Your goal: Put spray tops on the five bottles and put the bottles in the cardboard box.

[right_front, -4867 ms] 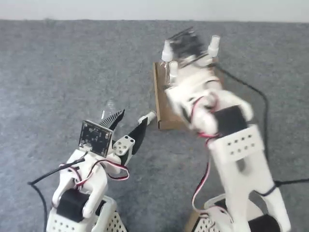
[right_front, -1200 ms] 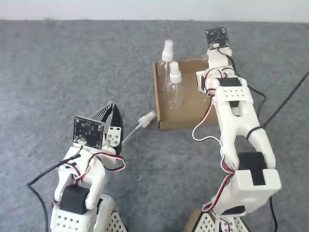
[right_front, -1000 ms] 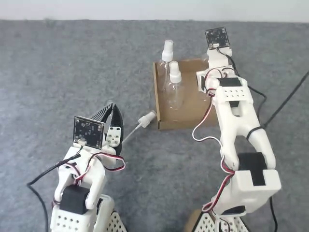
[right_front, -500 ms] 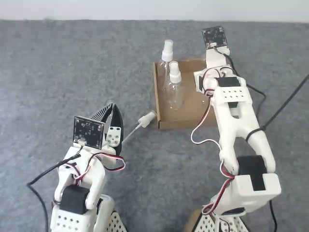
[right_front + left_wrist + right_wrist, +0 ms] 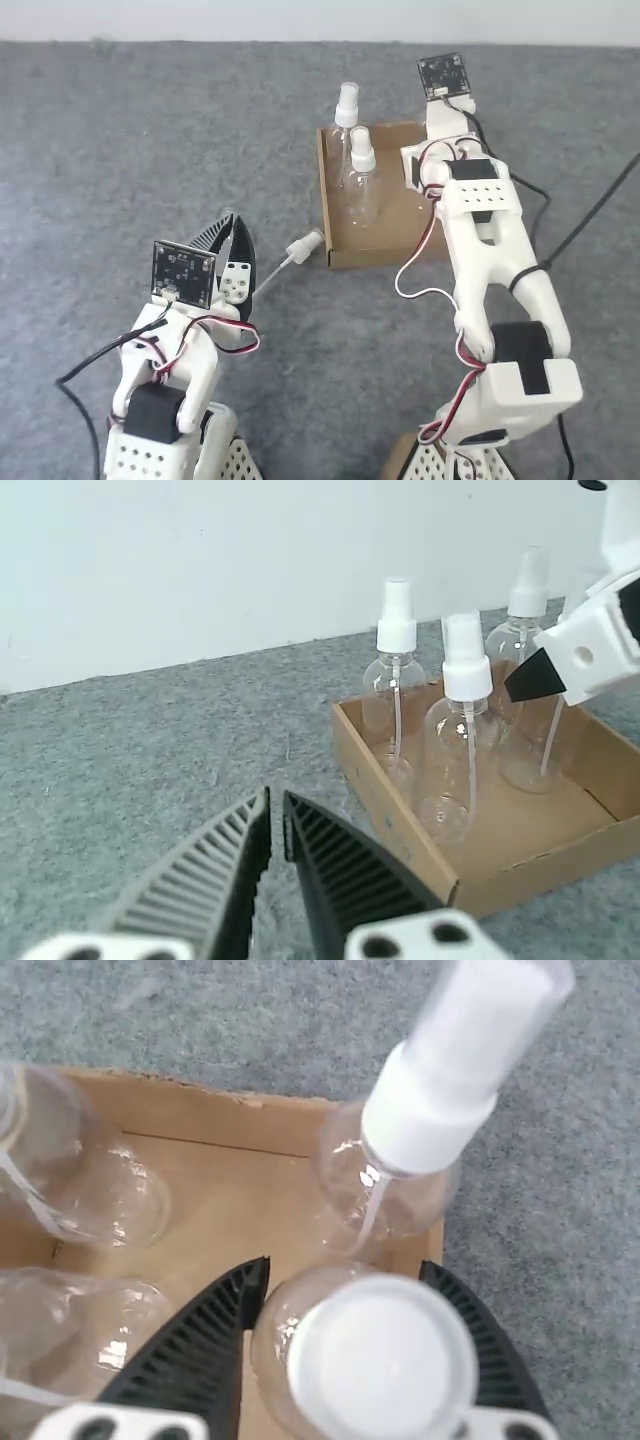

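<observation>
Right gripper (image 5: 343, 1265), low in its wrist view: black ribbed jaws press both sides of a clear plastic bottle with a white spray top (image 5: 385, 1360), which stands inside the brown cardboard box (image 5: 200, 1120). Three other topped bottles (image 5: 467, 740) stand beside it. Left gripper (image 5: 276, 798) is closed and empty. A loose white spray top (image 5: 301, 246) lies mid-frame in the high view, just outside the box, so one bottle likely remains to be done.

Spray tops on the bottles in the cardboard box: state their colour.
White. The spray tops show clearest in the left wrist view.
</observation>
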